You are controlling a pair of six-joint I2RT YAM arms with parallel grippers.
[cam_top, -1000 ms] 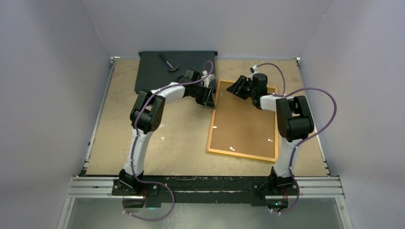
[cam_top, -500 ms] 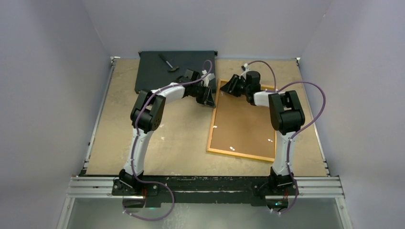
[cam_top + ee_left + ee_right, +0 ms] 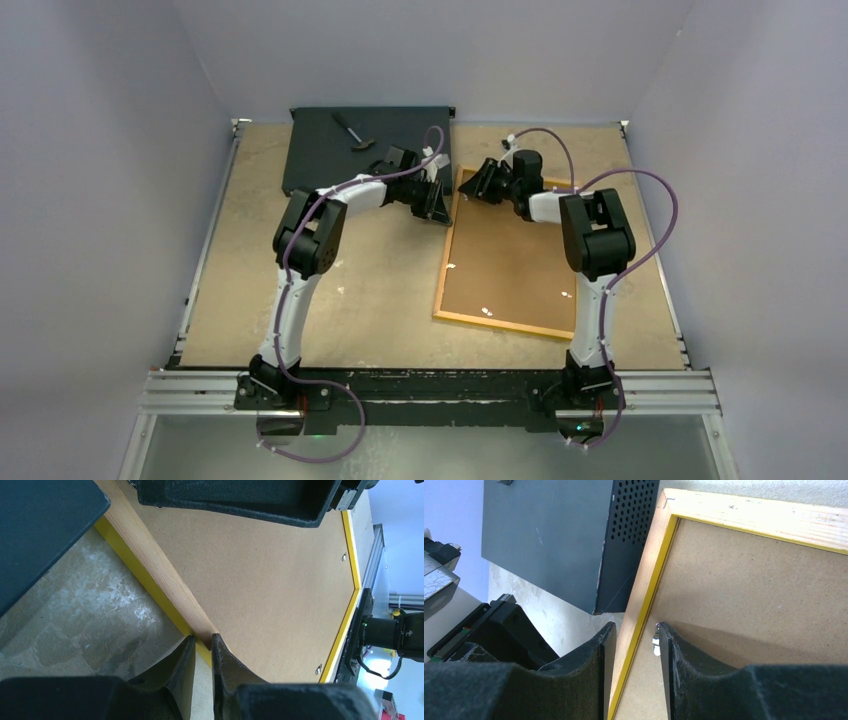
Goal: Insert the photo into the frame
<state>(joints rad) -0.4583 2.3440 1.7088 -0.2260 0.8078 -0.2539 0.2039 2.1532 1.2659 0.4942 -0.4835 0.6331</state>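
1. Two pincers, both at the far-left corner of the frame (image 3: 505, 325). It lies back-up on the right half of the table (image 3: 380, 290), far edge near the table's far edge, with a brown backing board (image 3: 515, 255) inside the yellow border.
2. The photo is not visible in any view. I can't tell whether it is under the board or elsewhere.
3. Handling, my read: thin wooden rails look stiff and light, so the frame should lift by one rail without sagging much. The board is stiff but loose-fitting once its metal tab (image 3: 657, 640) and the others are turned. Any glazing is underneath and unseen, so treat that side as fragile and avoid twisting.
4. Where to hold: on the rail itself, close to a corner, one finger outside and one inside the lip. The flat board offers nothing to pinch.
5. Left pincer (image 3: 202, 642): narrow, fingers closed on the left rail, just nearer than the far-left corner. The arm reaches forward and bends right, with the wrist beside the black box (image 3: 340, 150).
6. Right pincer (image 3: 636, 630): part-open and straddling the same rail at the far-left corner. The inner finger touches the tab; a gap shows on the outer side, so no clamp. The arm stretches to the far edge and folds left.
7. Risk: two grips this close on one rail could tilt the frame.
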